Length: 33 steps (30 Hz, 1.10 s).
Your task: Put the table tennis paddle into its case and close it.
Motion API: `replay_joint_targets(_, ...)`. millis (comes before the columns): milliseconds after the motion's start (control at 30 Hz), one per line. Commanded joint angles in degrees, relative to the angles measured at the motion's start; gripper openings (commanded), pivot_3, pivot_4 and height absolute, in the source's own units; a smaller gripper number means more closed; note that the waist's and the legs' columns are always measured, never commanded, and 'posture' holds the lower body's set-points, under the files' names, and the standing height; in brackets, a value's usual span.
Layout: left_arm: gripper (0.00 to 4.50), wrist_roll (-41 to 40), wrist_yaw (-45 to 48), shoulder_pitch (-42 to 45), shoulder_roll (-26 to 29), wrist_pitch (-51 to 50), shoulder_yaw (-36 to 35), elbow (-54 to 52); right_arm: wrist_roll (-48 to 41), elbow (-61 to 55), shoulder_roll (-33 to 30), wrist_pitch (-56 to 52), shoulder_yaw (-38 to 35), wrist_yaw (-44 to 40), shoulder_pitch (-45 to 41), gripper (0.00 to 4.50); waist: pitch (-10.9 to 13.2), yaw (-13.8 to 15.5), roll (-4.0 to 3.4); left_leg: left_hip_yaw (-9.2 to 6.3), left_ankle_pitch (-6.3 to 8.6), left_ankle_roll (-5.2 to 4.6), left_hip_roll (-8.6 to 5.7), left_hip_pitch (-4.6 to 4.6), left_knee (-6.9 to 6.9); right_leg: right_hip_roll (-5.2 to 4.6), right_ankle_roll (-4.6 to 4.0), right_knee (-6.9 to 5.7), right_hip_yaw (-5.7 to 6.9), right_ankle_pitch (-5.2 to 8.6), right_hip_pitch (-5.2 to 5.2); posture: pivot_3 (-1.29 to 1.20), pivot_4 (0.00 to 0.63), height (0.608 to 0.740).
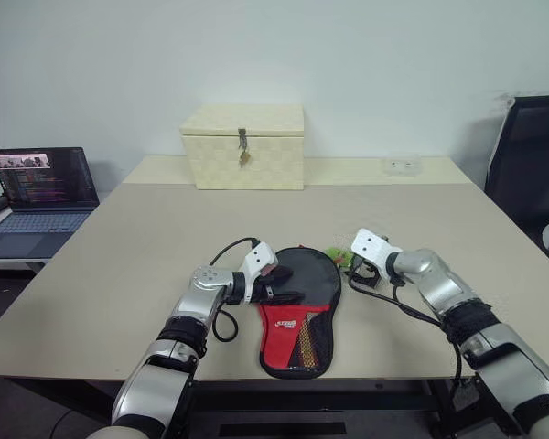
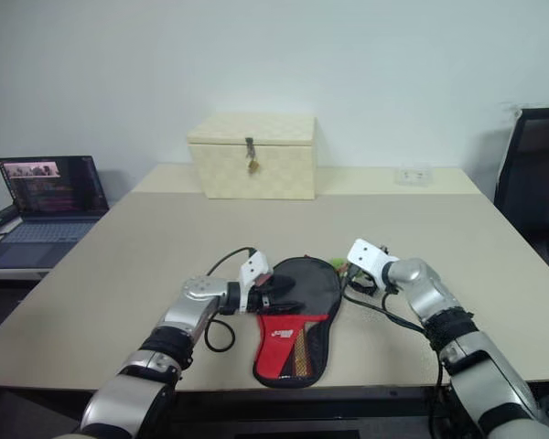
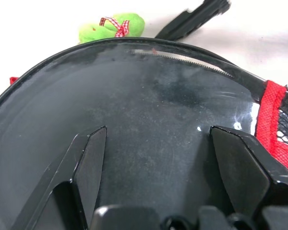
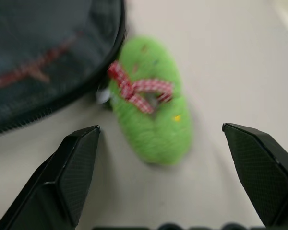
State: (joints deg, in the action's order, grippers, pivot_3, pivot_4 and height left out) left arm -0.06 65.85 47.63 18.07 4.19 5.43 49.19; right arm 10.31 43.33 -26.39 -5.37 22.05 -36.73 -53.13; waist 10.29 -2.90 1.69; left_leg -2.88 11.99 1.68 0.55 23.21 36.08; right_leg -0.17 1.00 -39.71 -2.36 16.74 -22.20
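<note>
Lying on the worktop point(image 1: 119, 265), the case point(image 1: 297, 315) sits between two end effectors: left point(image 1: 276, 285) open over it, right point(image 1: 348, 267) open by a green toy point(image 4: 151, 115).

Case point(image 1: 297, 315) flat on table (black round end, red mesh end), paddle inside.

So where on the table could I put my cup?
Bare top lies between the cream box and the case, and along the table's left side toward the laptop. Crowded: the case, green toy, both tools.
</note>
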Motion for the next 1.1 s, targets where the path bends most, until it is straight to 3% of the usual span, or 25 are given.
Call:
replay_joint_targets(33,3.76,-0.1,0.36,-0.68,-0.2,-0.04,1.12,-0.56,1.21,5.21,1.9,2.64,-0.7,-0.53,-2.64,4.31,0.0,-0.02,0.0,0.0,0.0,0.0,0.01,-0.05,0.0,0.0,0.0,-0.04,-0.01,0.0,0.02,0.0,0.15,0.74)
replay_joint_targets(133,3.77,-0.16,0.5,-0.81,-0.09,0.04,1.47,-0.63,1.07,8.58,3.68,2.13,-1.35,-1.89,-4.3,3.6,0.0,-0.37,-0.01,0.04,0.0,0.0,0.03,-0.24,0.0,0.02,-0.01,-0.18,-0.09,0.0,0.12,0.0,0.15,0.74)
replay_joint_targets(500,3.77,-0.02,0.85,-1.57,-0.22,0.19,2.91,-0.48,2.29,11.67,4.77,0.3,-2.14,-4.09,-5.47,0.03,-0.02,-0.38,-0.03,0.01,0.0,0.0,0.04,-0.32,0.02,0.04,-0.01,-0.24,-0.13,0.0,0.17,0.0,0.15,0.74)
replay_joint_targets(700,3.77,0.06,-0.52,-1.3,-1.4,0.51,3.16,1.46,2.32,4.52,-1.09,-1.13,-3.43,-7.86,-1.13,0.03,-0.02,0.06,-0.03,0.01,0.0,0.0,0.01,-0.29,0.0,0.02,0.0,-0.2,-0.11,0.01,0.17,0.0,0.15,0.74)
replay_joint_targets(800,3.77,0.19,-1.16,-1.0,-2.31,0.72,3.29,2.52,0.33,-11.03,-6.93,-6.68,-4.91,-13.96,6.26,0.03,-0.03,1.13,-0.05,-0.02,0.0,0.0,-0.03,-0.2,0.0,0.0,0.02,-0.06,-0.02,0.02,0.17,0.0,0.15,0.74)
replay_joint_targets(933,3.77,0.53,-2.1,-0.25,-3.56,1.33,3.59,4.34,-4.66,-40.91,-14.7,-20.99,-8.28,-21.06,20.16,0.03,-0.11,1.54,-0.19,-0.1,0.02,-0.01,-0.04,-0.04,-0.04,0.0,0.05,0.21,0.06,0.04,0.19,0.0,0.15,0.74)
replay_joint_targets(1100,3.77,1.15,-3.09,1.34,-4.65,2.13,3.92,7.23,-8.7,-62.65,-17.9,-34.8,-9.52,-22.27,29.38,0.03,-0.12,1.15,-0.21,-0.09,0.03,-0.02,-0.02,-0.16,-0.02,0.01,0.33,0.26,0.03,0.19,0.31,0.0,0.15,0.74)
